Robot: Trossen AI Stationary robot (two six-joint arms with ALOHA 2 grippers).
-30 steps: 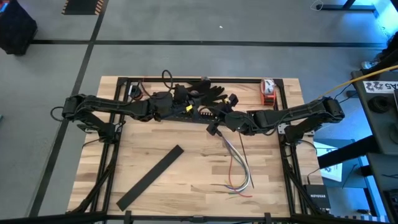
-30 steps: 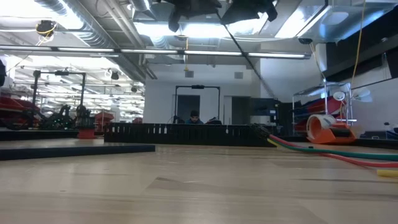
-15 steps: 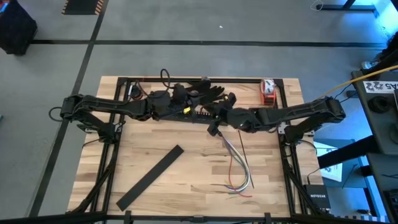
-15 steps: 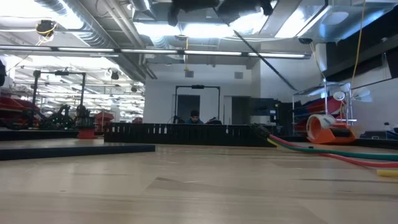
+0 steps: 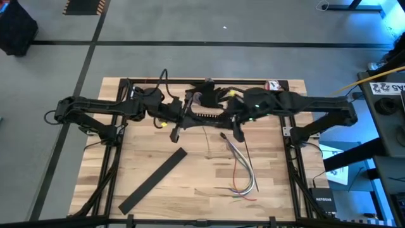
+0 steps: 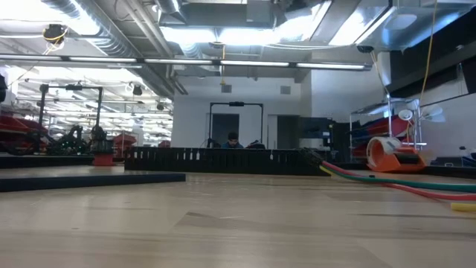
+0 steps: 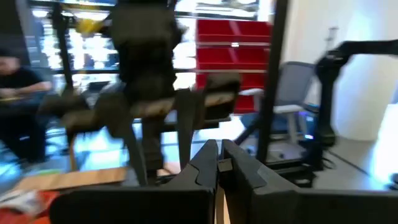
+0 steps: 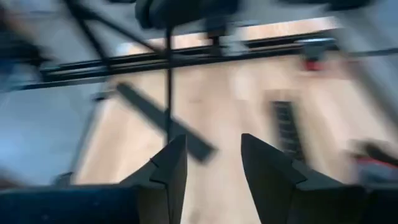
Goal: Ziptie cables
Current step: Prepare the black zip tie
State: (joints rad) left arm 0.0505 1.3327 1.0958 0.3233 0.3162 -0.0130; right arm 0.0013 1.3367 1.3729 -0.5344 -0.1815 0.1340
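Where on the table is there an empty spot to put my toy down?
The bare wood between the flat black strip and the cables is free, and so is the corner right of the cables. The far edge is crowded: both arms and the slotted black bar.

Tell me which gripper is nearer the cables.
Right. The right gripper hangs just beside the upper end of the cables, while the left gripper sits farther off, across bare table toward the flat black strip.

Bare tabletop [image 6: 238,223] — slotted bar [image 6: 216,159] behind, tape dispenser [image 6: 394,155] right.
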